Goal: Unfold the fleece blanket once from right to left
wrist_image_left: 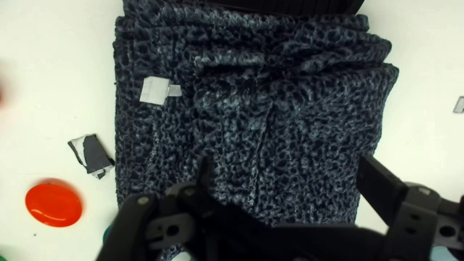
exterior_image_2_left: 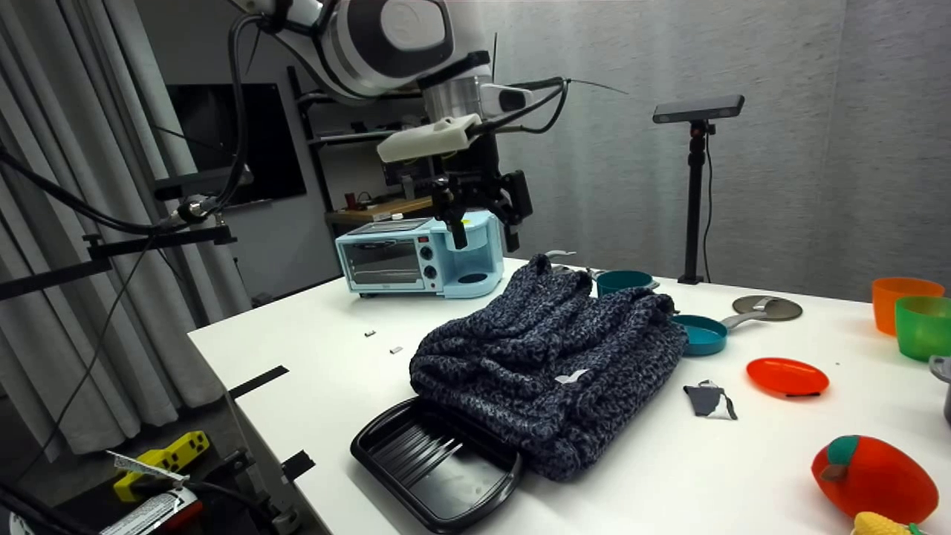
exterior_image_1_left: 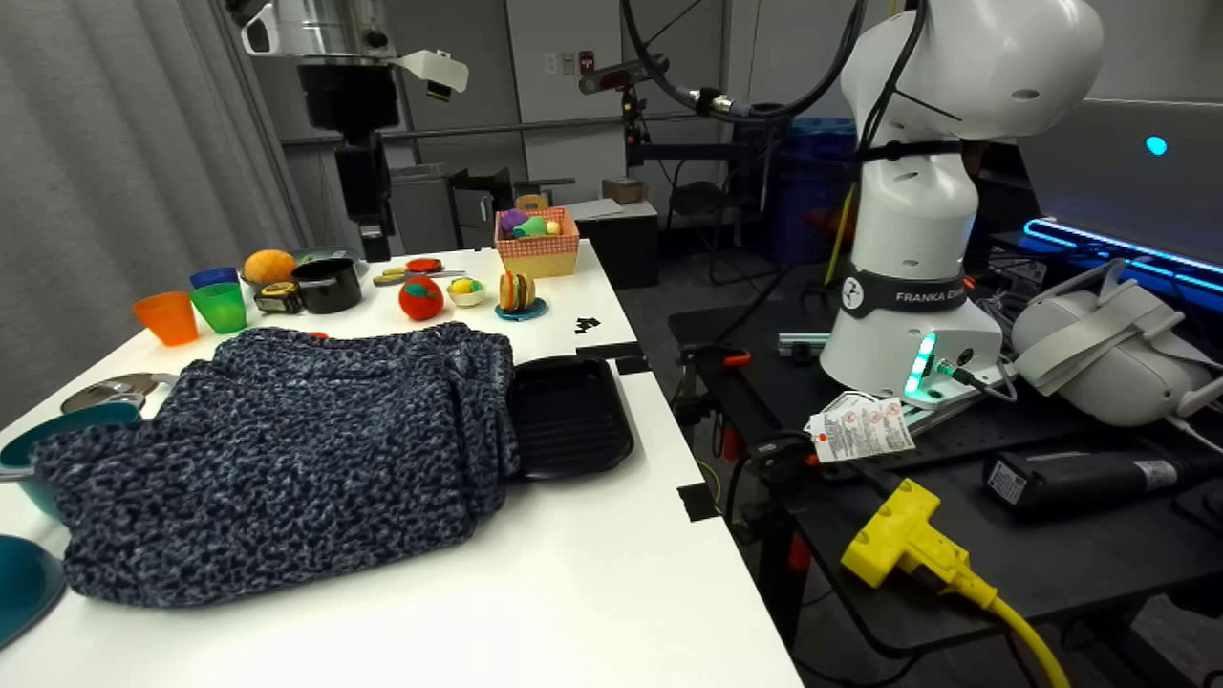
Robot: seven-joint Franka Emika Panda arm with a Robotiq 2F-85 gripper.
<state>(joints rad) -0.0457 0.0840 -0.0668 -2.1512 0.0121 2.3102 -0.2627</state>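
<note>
The fleece blanket (exterior_image_1_left: 296, 468), dark navy and grey, lies folded in rumpled layers on the white table. In an exterior view the blanket (exterior_image_2_left: 550, 349) shows bunched ridges and a small white tag (exterior_image_2_left: 570, 377). Seen from the wrist, the blanket (wrist_image_left: 308, 119) fills the middle, with ridges across its upper part and a seam running down its centre. My gripper (exterior_image_2_left: 486, 239) hangs in the air above the table, apart from the cloth. Its fingers (wrist_image_left: 380, 188) are spread wide, and nothing is between them.
A black tray (exterior_image_2_left: 438, 472) touches the blanket's edge, partly under it. Close by are a teal pot (exterior_image_2_left: 622, 281), a teal pan (exterior_image_2_left: 702, 334) and a red plate (exterior_image_2_left: 787, 375). A light blue toaster oven (exterior_image_2_left: 386, 260) stands behind. Cups and toy food, including a tomato (exterior_image_1_left: 420, 298), lie farther off.
</note>
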